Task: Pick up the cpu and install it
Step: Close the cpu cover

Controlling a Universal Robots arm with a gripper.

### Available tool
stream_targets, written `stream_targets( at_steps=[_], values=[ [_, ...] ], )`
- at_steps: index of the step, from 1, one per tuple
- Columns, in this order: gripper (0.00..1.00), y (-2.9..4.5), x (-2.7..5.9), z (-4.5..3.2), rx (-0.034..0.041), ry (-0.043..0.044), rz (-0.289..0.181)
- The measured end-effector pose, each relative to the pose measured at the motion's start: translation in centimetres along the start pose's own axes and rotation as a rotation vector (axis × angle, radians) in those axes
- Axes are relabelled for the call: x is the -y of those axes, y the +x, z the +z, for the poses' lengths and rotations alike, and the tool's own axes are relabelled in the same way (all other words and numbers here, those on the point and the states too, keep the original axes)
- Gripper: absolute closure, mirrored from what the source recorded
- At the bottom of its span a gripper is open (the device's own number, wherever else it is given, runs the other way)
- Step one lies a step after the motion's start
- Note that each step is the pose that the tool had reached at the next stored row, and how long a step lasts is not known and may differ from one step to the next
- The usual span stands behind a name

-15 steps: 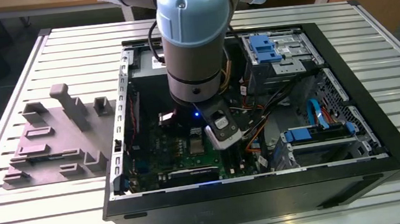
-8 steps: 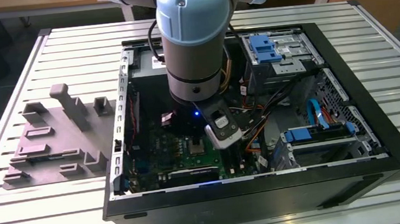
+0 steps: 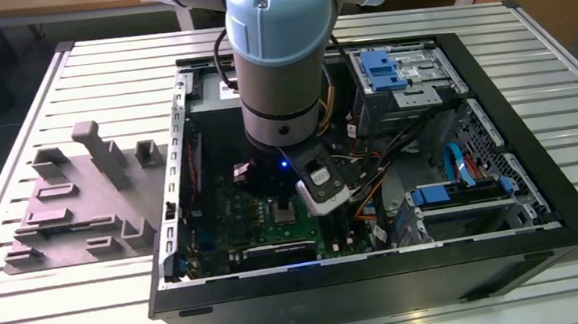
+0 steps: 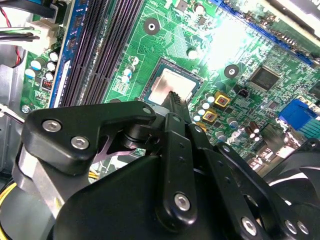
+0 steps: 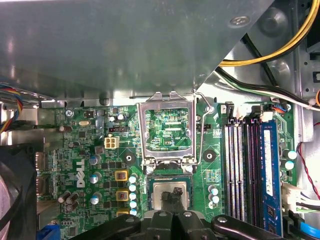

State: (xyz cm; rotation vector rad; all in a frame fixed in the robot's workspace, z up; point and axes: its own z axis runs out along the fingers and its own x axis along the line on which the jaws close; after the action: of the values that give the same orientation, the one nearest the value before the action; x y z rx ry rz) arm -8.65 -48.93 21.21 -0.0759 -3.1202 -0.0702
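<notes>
The cpu (image 5: 159,193), a small silvery square, lies flat in the socket on the green motherboard (image 5: 90,150); it also shows in the second wrist view (image 4: 167,84). My gripper (image 5: 173,196) is shut, its black fingertips (image 4: 174,96) together over the middle of the cpu's top, touching it or just above it. The socket's metal load plate (image 5: 142,135) stands swung open beside the cpu. In the exterior view the arm reaches straight down into the open computer case (image 3: 515,111), and the socket (image 3: 285,212) sits just under the gripper body.
A grey plastic fixture (image 3: 73,204) lies on the slatted table at the exterior view's left. Memory slots (image 5: 245,165), capacitors (image 5: 132,187), loose cables (image 5: 270,50) and the lever wire (image 5: 201,130) crowd the socket. Drive cages (image 3: 402,77) fill the case's other side.
</notes>
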Motion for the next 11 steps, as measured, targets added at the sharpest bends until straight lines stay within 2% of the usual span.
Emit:
stream_targets(
  at_steps=[7,11],
  values=[
    [0.89,0.00,0.00,-0.05,-0.0001,0.0003,0.000],
    [0.89,0.01,-0.02,-0.42,0.0000,0.0001,0.000]
  ],
)
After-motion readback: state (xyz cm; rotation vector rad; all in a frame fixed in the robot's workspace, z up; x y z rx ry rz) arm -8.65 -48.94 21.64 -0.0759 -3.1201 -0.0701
